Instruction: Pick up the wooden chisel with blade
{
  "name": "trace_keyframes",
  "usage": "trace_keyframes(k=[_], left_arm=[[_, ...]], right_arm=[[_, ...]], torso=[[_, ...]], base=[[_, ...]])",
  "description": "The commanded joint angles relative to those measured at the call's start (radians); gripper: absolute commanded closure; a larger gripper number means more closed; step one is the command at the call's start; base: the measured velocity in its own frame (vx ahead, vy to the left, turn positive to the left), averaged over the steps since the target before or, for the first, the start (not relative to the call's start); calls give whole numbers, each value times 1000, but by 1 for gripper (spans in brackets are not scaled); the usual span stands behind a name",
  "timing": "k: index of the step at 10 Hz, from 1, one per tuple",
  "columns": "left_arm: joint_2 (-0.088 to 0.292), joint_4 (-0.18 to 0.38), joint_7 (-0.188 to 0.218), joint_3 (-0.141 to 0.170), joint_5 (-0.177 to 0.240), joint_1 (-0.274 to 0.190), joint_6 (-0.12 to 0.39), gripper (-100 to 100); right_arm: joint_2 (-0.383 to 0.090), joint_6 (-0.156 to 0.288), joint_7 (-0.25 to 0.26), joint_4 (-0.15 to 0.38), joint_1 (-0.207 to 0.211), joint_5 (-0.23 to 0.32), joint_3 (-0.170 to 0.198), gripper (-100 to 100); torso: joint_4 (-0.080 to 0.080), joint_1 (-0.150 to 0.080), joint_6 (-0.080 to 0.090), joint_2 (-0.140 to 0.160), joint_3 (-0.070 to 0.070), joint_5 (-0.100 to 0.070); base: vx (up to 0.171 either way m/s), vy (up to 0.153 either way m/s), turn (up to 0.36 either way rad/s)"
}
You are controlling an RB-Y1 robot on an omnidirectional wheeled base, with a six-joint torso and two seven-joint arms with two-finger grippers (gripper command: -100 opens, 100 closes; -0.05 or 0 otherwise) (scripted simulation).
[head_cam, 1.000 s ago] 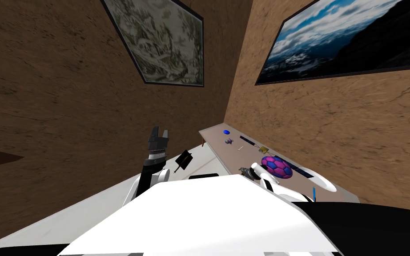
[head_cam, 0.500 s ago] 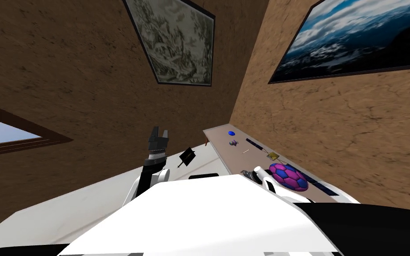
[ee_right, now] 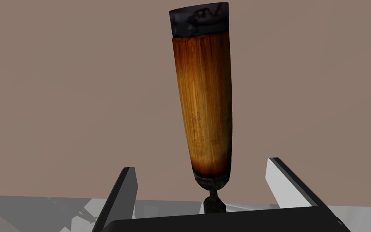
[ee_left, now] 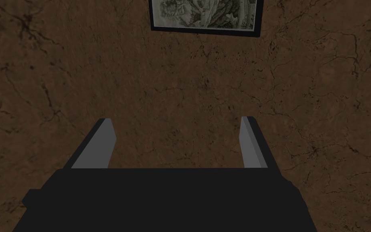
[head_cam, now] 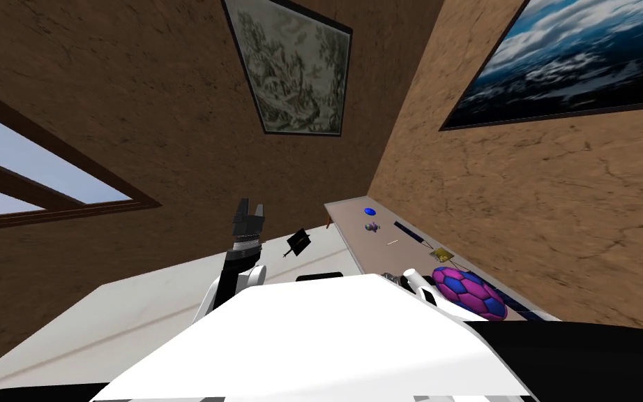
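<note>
Left tool [head_cam: 252, 204] held up beside the chest, fingers released and apart. Right tool [ee_right: 201, 164] released, fingers either side of the wooden chisel [ee_right: 205, 104], not touching. Chisel lies on brown worktop [ee_right: 60, 100].

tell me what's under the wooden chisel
A flat pinkish-brown tabletop lies under the chisel. Its blade end is hidden behind the right gripper, whose fingers stand open beside it.

Chisel [ee_right: 203, 104] blade end hidden behind right tool [ee_right: 200, 165] body; small items [head_cam: 372, 227] on tabletop [head_cam: 348, 216] too tiny to identify.
</note>
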Motion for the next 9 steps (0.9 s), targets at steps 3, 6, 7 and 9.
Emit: trace_keyframes(k=[3,6,7,9], left_arm=[[0,0,0,0,0,0,0,0],[0,0,0,0,0,0,0,0],[0,0,0,0,0,0,0,0],[0,0,0,0,0,0,0,0]], right_arm=[[-8,-53,12,63,24,-39,-47,-100],[-4,-45,5,51,18,-30,-37,100],[-4,-45,6,51,19,-30,-37,100],[-4,-45,6,51,18,-30,-37,100]], torso=[[0,0,-1,1,1,0],[0,0,0,-1,-1,0],[0,1,0,-2,-1,0],[-1,0,1,-2,-1,0]], base=[[-46,-11,283],[-12,-3,13],[1,0,12],[0,0,0]])
